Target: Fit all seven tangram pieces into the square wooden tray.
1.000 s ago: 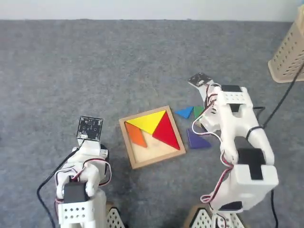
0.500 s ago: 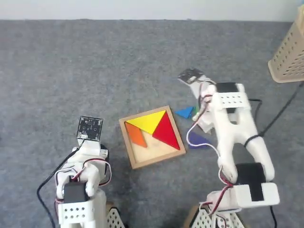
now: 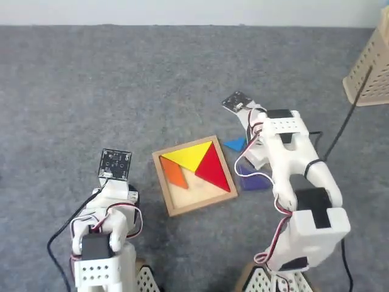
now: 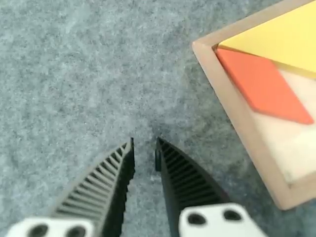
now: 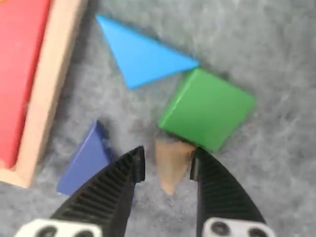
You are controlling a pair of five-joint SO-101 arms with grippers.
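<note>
Out on the carpet (image 3: 91, 79), right gripper (image 5: 165, 160) pitched down, fingers apart astride a tan piece (image 5: 170, 170) beside the green square (image 5: 207, 108), left gripper (image 4: 144, 145) near the tray's left edge, fingers slightly parted, empty.

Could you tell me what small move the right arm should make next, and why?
Probably lower the right gripper a little and close it: its open jaws straddle the small tan piece, which lies against the green square, outside the tray.

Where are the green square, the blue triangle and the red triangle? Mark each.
green square (image 5: 206, 111), right wrist view, middle of its top face.
blue triangle (image 5: 141, 55), right wrist view, centre of its face.
red triangle (image 3: 214, 168), high view, centre of its face.
</note>
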